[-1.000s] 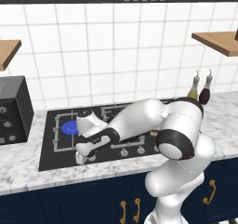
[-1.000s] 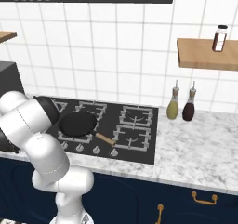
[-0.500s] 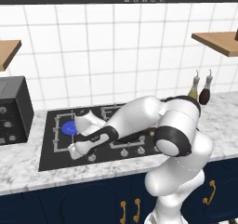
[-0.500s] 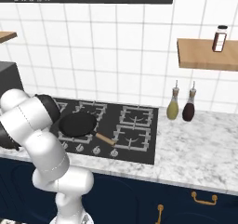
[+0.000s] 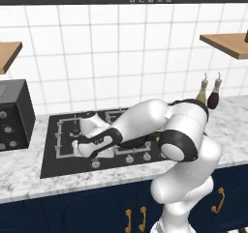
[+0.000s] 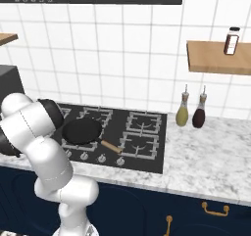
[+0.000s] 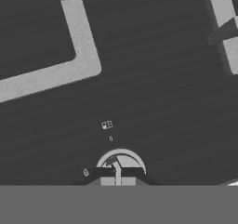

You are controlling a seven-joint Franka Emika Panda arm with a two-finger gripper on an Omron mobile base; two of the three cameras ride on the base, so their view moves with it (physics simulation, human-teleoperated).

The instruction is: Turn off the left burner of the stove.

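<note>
Left base view first: at the far left a black boxy appliance with dials (image 5: 14, 115) sits on the marble surface (image 5: 29, 183), and just right of it lies the stove (image 5: 53, 154), a flat black cooktop. The left burner (image 5: 68, 133) is at the stove's left end, a square grey grate; no blue glow is visible there, though the white hand covers much of it, so whether the flame is out cannot be told for sure. The gripper (image 5: 83, 149) is low over the stove's front edge, right of that grate and just behind the row of small silver knobs (image 5: 130, 158). In the hand view a round silver knob (image 7: 121, 161) sits at the bottom, right at the fingers (image 7: 108, 173), which look nearly pressed together around its ridge, apparently touching it; whether they truly pinch it I cannot tell. My judgement: the knob-turning step is in hand, and the next move calls for confirming the turn is complete, then lifting straight off. Further right, a black pan (image 6: 82, 131) rests mid-stove, and two bottles (image 6: 191, 111) stand beyond the stove's right end.
</note>
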